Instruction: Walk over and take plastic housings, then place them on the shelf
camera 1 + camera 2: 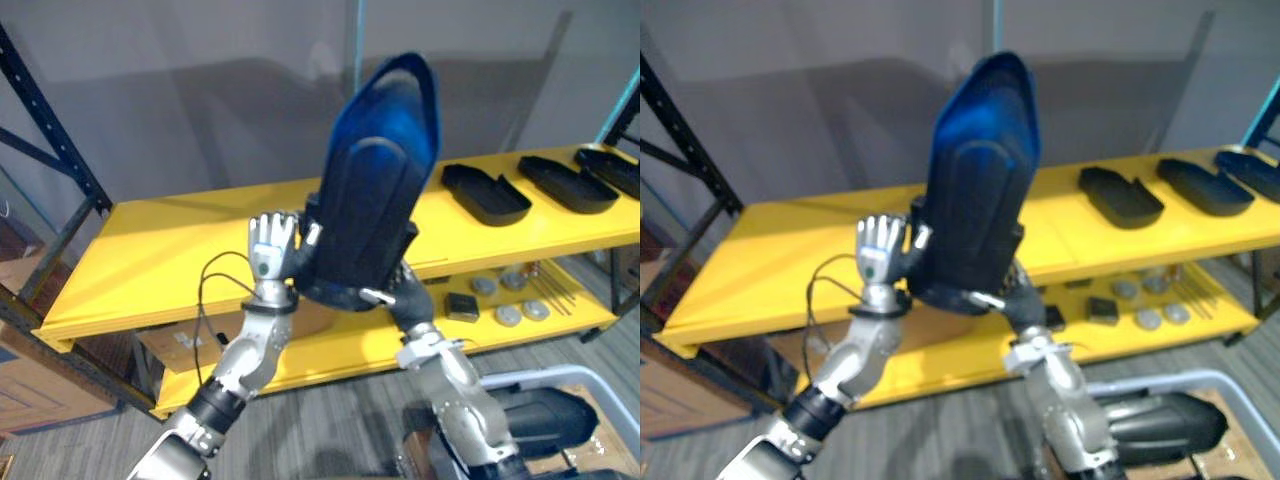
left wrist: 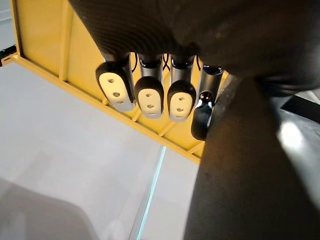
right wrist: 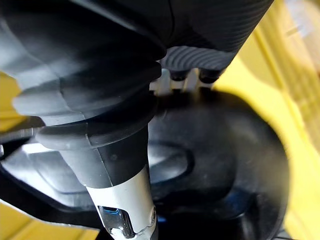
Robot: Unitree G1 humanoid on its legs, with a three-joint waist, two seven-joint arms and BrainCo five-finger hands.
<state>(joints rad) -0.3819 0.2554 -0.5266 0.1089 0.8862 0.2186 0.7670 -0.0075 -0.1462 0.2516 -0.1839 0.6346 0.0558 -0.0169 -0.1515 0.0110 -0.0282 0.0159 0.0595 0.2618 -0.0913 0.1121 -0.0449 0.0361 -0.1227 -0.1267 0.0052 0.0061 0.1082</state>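
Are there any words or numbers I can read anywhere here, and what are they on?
No text can be read.
The dark plastic housing held up between the left hand and the right hand shows no print.
A pale label on the cardboard box under the top board of the yellow shelf is too blurred to read.

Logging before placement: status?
Left hand against housing. Right hand under it. Housing upright before yellow shelf. Three other housings on shelf's right end.
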